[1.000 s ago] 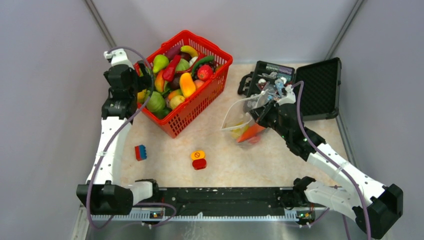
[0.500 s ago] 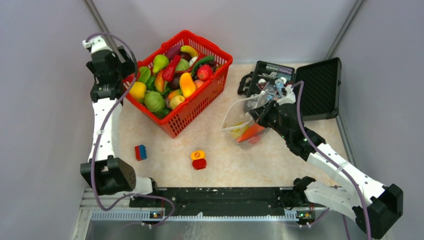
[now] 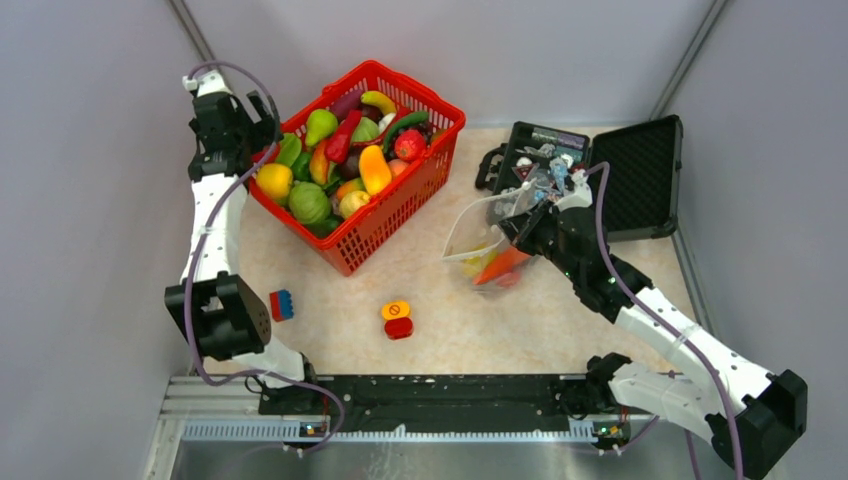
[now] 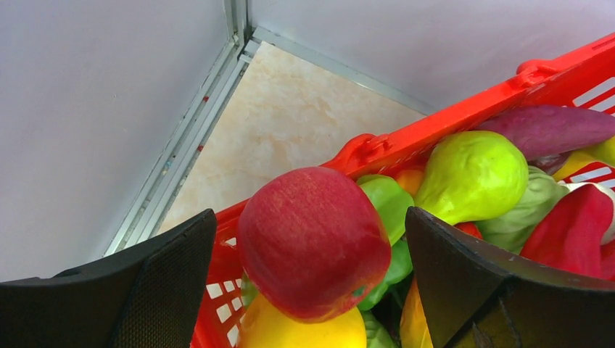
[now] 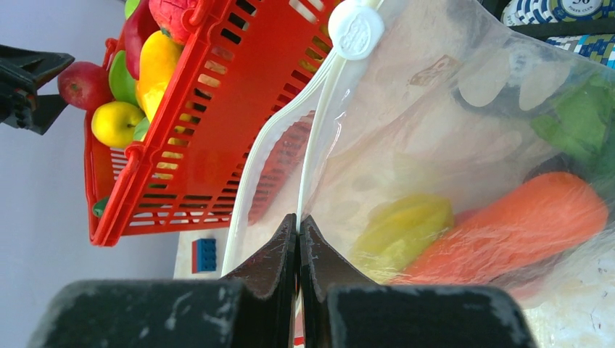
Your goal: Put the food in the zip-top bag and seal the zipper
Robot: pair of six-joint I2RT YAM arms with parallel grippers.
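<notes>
Right claw (image 5: 298, 223) pinching zip-top bag (image 5: 464, 138), slider (image 5: 355, 29) embossing illegible, left claw (image 4: 310, 221) spread

Lab: grey-walled robot test enclosure (image 3: 90, 150)

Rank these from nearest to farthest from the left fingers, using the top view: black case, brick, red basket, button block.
1. Red basket, right at the left fingers, far left.
2. Brick, near left.
3. Button block, near centre.
4. Black case, far right.
</notes>
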